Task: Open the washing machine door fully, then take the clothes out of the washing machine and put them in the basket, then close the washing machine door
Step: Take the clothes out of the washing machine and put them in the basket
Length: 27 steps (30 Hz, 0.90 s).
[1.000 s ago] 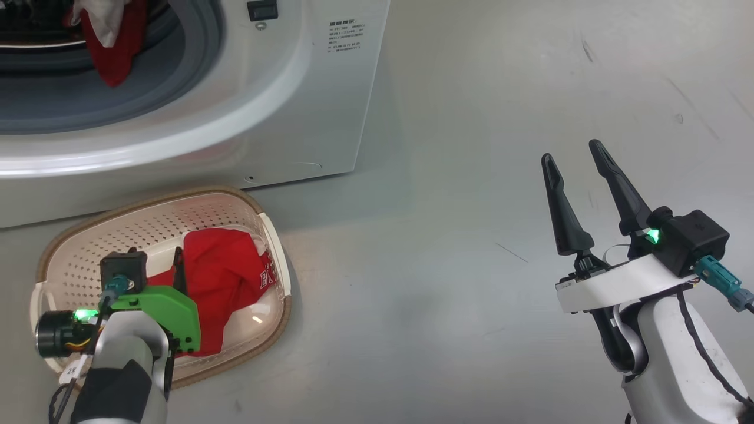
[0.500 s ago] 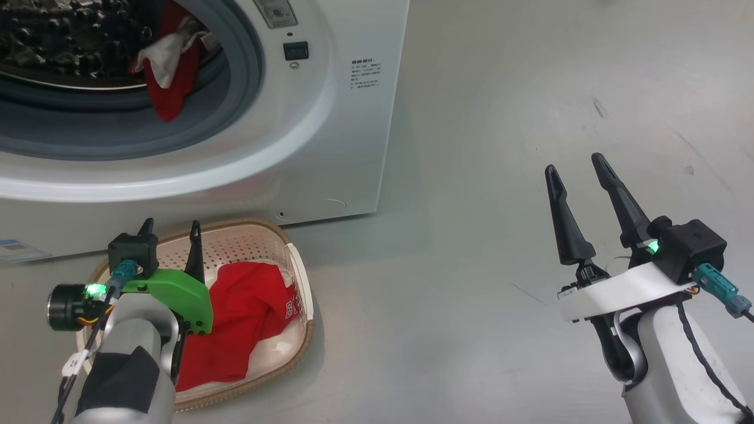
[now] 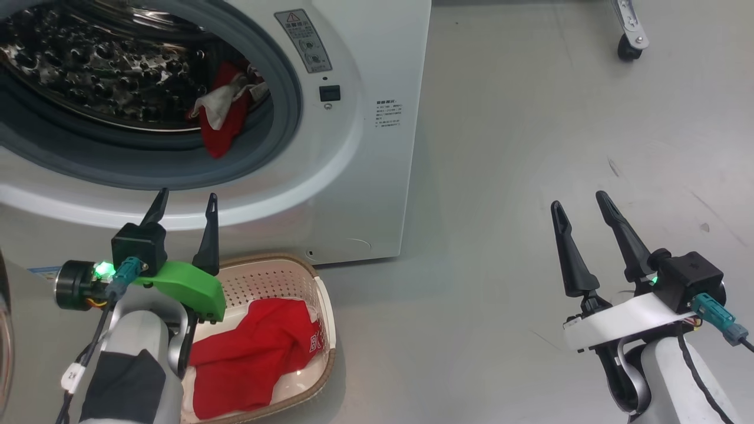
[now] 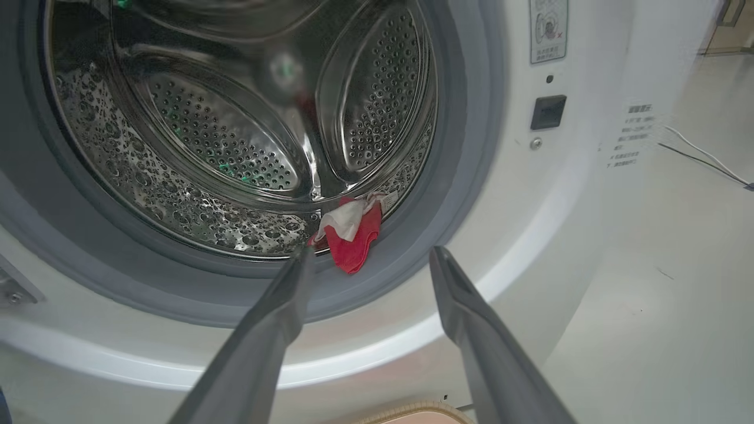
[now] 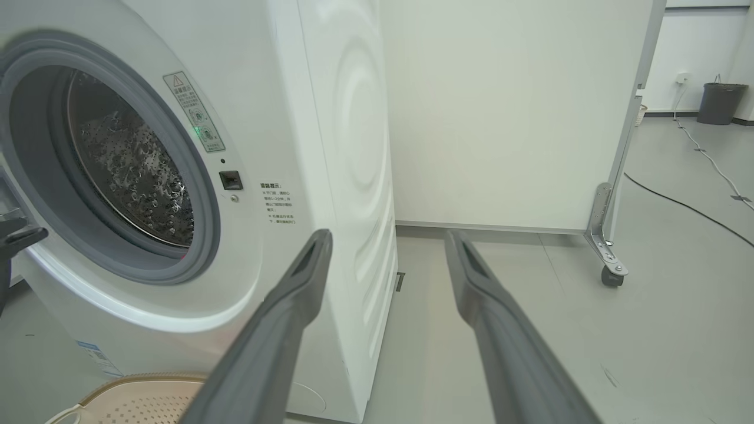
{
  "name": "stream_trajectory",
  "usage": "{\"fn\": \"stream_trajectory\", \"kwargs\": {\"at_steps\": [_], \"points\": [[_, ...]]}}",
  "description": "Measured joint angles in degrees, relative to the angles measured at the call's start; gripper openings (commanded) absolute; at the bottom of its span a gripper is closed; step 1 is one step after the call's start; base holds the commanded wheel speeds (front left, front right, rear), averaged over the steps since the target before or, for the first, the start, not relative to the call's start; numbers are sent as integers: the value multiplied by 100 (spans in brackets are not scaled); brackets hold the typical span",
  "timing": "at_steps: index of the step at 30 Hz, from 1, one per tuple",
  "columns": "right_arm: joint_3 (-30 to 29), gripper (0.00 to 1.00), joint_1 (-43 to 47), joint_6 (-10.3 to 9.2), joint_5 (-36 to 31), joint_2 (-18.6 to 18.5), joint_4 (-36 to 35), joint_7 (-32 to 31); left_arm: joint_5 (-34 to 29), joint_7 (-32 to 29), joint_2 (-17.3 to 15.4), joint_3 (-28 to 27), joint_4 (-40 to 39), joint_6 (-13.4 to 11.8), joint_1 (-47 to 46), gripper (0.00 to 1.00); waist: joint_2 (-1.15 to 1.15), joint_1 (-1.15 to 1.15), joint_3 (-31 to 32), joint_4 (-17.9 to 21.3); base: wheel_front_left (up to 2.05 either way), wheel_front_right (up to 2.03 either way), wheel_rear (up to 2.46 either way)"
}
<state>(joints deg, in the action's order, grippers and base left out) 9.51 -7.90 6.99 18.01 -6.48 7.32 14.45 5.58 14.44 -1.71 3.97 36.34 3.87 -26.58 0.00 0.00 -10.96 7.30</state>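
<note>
Clothes (image 4: 352,238) left in the washing machine (image 3: 365,176) drape downward over the lower lip of the drum (image 4: 224,176), straight ahead of the left gripper (image 3: 187,195), fingers spread; the right gripper (image 3: 578,200), also spread, stands well apart.

Bright even light, glints inside the washing machine (image 4: 518,194), soft shadow at its base, left gripper's fingers (image 4: 259,341) blurred, edges bowed
</note>
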Motion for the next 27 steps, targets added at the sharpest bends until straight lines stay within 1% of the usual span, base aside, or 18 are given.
{"fn": "stream_trajectory", "kwargs": {"at_steps": [5, 9, 17, 27], "points": [[2, 100, 124, 0, -9, 10, -12, 0, 14, 0, 2, 36, -359, 2, 281, 100, 0, 0, 210, -89, 0, 0, 0], [12, 100, 184, 0, -10, 20, -21, 0, 215, 0, 2, -45, -539, -20, 560, 100, 0, 0, 347, -131, 0, 0, 0], [2, 100, 383, 0, -35, 22, -78, 0, 788, 0, 1, -83, -949, -233, 1063, 100, 0, 0, 519, -175, 0, 0, 0], [10, 100, 430, 0, -48, 22, -135, 0, 931, 0, 0, 114, -1306, -366, 1357, 100, 0, 0, 565, -207, 0, 0, 0]]}}
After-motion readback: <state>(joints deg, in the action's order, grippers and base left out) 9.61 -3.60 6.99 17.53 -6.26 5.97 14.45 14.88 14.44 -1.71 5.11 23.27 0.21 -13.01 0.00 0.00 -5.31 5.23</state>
